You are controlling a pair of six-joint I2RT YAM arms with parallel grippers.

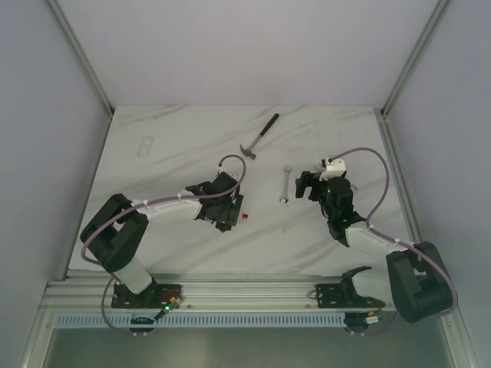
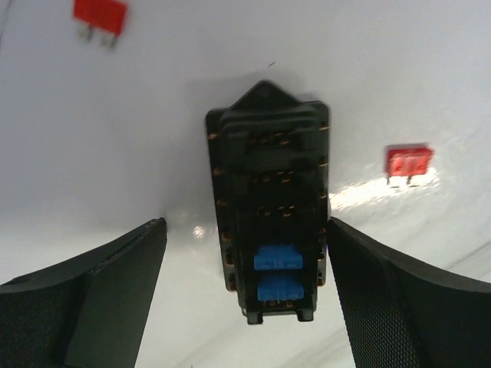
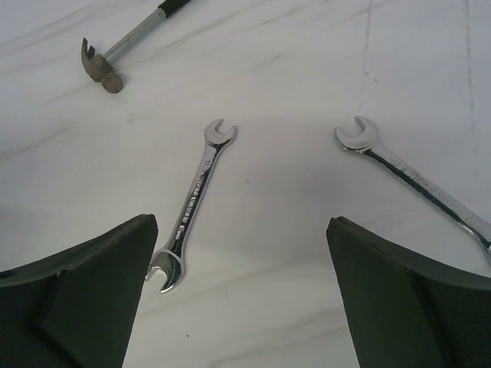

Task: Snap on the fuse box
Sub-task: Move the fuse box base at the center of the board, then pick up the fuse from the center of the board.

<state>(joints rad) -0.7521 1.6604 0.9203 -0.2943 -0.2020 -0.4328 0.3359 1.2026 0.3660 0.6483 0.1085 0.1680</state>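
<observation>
**Fuse box**: black, lying flat on the table, directly between the jaws of the left gripper.
- Long axis: runs along the fingers, pointed end away from the wrist.
- Contents: two blue fuses in the slots nearest the wrist; the slots beyond look vacant.

**Left jaws:** released and spread wide. There is a clear gap on one side. The other finger sits just beside the box wall, contact not discernible. This arm is by far the nearer.

**Right gripper**: jaws released, grasping nothing, well apart from the box.
- Ahead of its jaws: two wrenches.
- Beyond them: a hammer.

**Loose red fuses**: both outside the left jaws. Judged no obstruction.
</observation>
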